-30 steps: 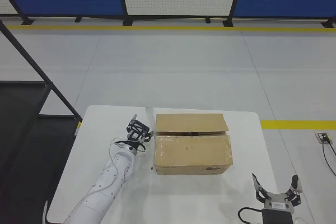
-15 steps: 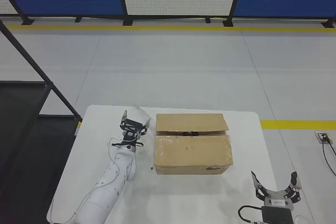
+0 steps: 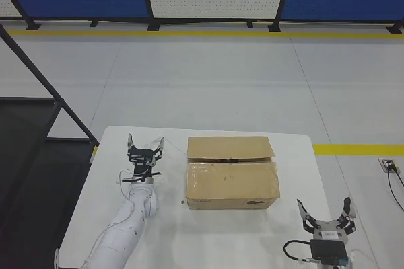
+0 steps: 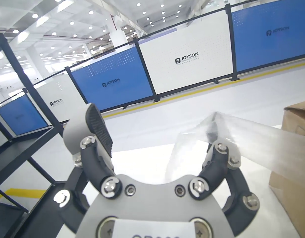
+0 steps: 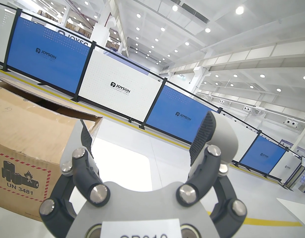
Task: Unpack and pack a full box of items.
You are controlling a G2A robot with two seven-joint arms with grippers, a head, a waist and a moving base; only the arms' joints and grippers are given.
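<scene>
Box (image 3: 232,181): brown cardboard, at the middle of the worktop (image 3: 114,181), long side toward the robot. The far top flap is slightly raised, with a dark gap beneath.
Left gripper (image 3: 145,144): over the worktop, just beside the box's left end. Fingers are spread wide and clamp nothing.
Tape (image 4: 254,134): a clear strip clings to one finger of the left gripper and stretches toward the box.
Right gripper (image 3: 324,206): by the worktop's near right corner, apart from the box. Fingers are spread wide and empty.
Rack (image 3: 27,134): black metal, standing left of the worktop.
</scene>
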